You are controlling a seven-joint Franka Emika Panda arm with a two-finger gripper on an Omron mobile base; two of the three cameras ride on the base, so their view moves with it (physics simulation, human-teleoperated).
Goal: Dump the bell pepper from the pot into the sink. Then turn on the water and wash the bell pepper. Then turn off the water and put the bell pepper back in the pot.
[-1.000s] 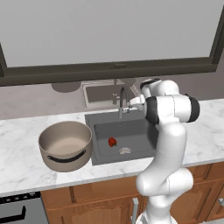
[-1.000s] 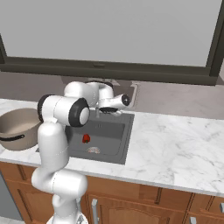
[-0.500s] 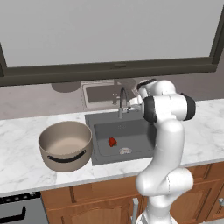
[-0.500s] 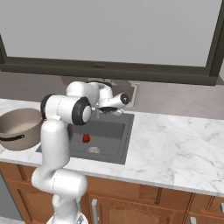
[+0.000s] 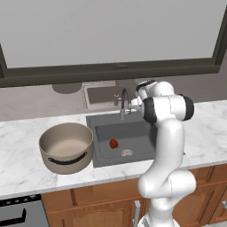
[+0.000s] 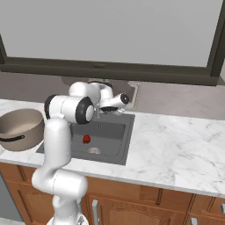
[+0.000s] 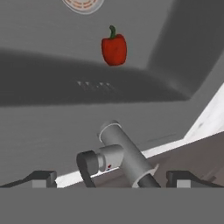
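In the sink: you have the bell pepper (image 5: pixel 114 143) lying on the dark floor of the sink (image 5: pixel 102 128), stem up in the hand view (image 7: pixel 114 49), just beside the round drain (image 5: pixel 127 152). That placing tells you the dumping step is done and the pepper waits where water from the spout would fall near it.

Pot: the pot (image 5: pixel 66 146) stands upright on the marble counter (image 5: pixel 22 137), just left of the basin and apart from it. It looks empty, and it sits close enough that you can drop the pepper back without driving the base.

Faucet: the faucet (image 5: pixel 123 103) rises at the back edge of the basin, its spout arched over the bowl. In the hand view the grey faucet body (image 7: pixel 124 156) with its dark side knob sits right ahead of the hand.

Claw: your gripper (image 7: pixel 111 178) hangs at the back of the basin by the faucet, fingers spread wide with nothing between them. The two tips straddle the faucet body, which reads as lining up to push or turn the handle, not to pick anything up.

Water: I see no stream, so I judge the tap is not yet on; the rendering is coarse here, so a thin flow could be missed.

Next move: you will likely need a short nudge against the handle. Approach too far off centre and the fingers may slide past it.

Reflection: the paler basin (image 5: pixel 99 94) behind the faucet is only this sink mirrored in the backsplash and plays no part.
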